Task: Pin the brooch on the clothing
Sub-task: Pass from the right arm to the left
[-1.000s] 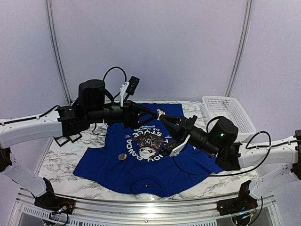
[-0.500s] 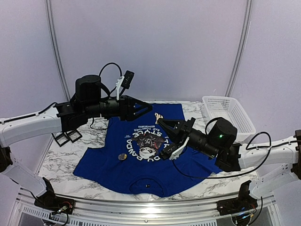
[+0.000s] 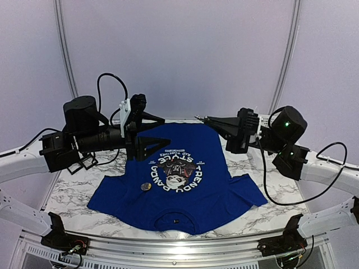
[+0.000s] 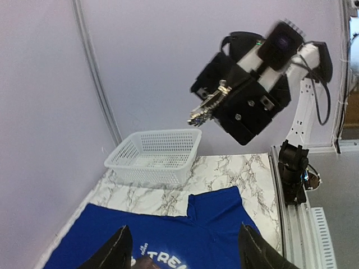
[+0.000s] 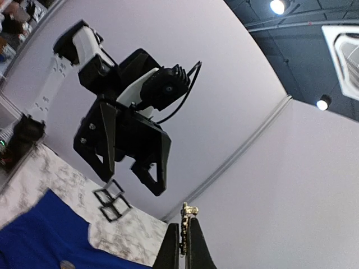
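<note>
The right gripper (image 5: 183, 232) has its two fingers pressed together on the brooch (image 5: 188, 211), a small gold-coloured piece. It stands up past the fingertips at the bottom centre of the right wrist view, and a thin part runs down between the pads. Its pin and clasp are too small to make out. In the top view the brooch is only a pale speck at the tip of the jaws, right of centre. There the gripper hangs in the air by the far edge of the T-shirt (image 3: 185, 196), and the brooch is clear of the cloth.

The royal-blue T-shirt lies flat on the marble tabletop (image 3: 73, 190) in the lower middle of the top view, collar toward the bottom edge. The round panda print and its white lettering read upside down.

The left gripper (image 4: 184, 235) is spread wide with nothing between its fingers, raised over the left part of the shirt's far end. In the left wrist view only its fingertips show, cut off by the lower edge, and the print there is cut to a few letters.

A small round disc (image 3: 146, 187) rests on the shirt left of the print; what it is I cannot tell. A white mesh basket (image 4: 154, 154) sits on the marble beyond the shirt, mostly hidden behind the right arm in the top view. Two black square frames (image 3: 78, 165) lie at the left.
</note>
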